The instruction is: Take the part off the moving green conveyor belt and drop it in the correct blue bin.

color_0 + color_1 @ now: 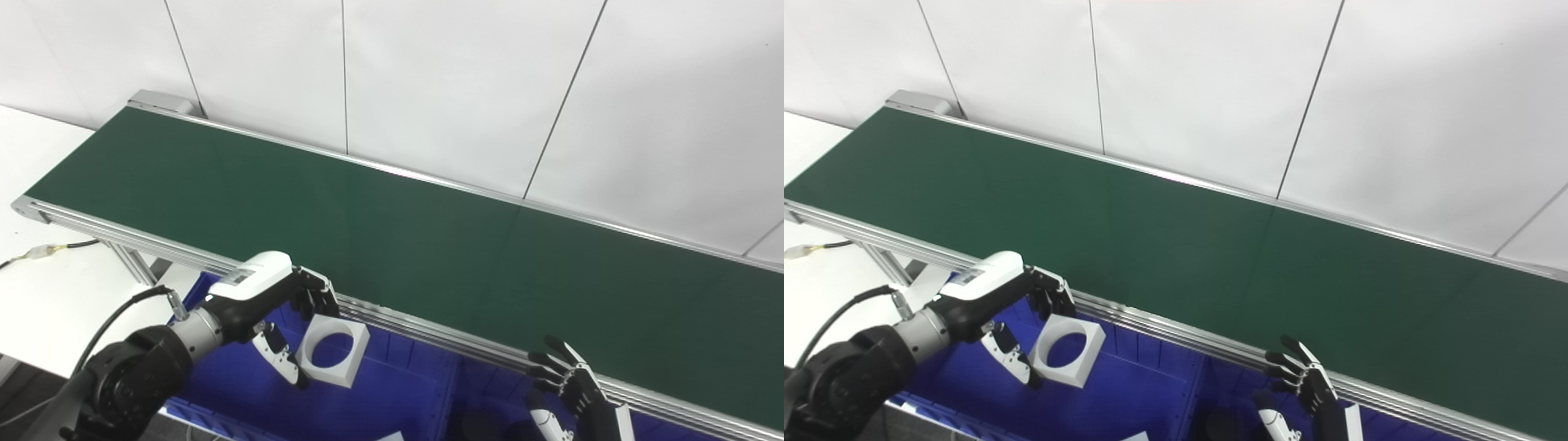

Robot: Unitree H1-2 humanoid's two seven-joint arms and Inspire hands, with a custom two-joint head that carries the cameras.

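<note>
In the left eye view, a flat white square plastic part with a round hole (334,353) is seen pinched between the thumb and fingers of the left hand (278,309), which is clamped on its edges. The part is held tilted above the bright blue plastic bin (392,392), just in front of the long dark green conveyor belt (380,226) and its silver aluminium rail (429,327). The right hand (566,386) is shown near the rail with its fingers spread apart and nothing in it.

In the right eye view, the same part (1067,352) is shown in the left hand (1020,303) over the bin (1145,386), and the right hand (1304,383) is seen empty, fingers apart. The belt surface (1151,233) is seen bare of parts.
</note>
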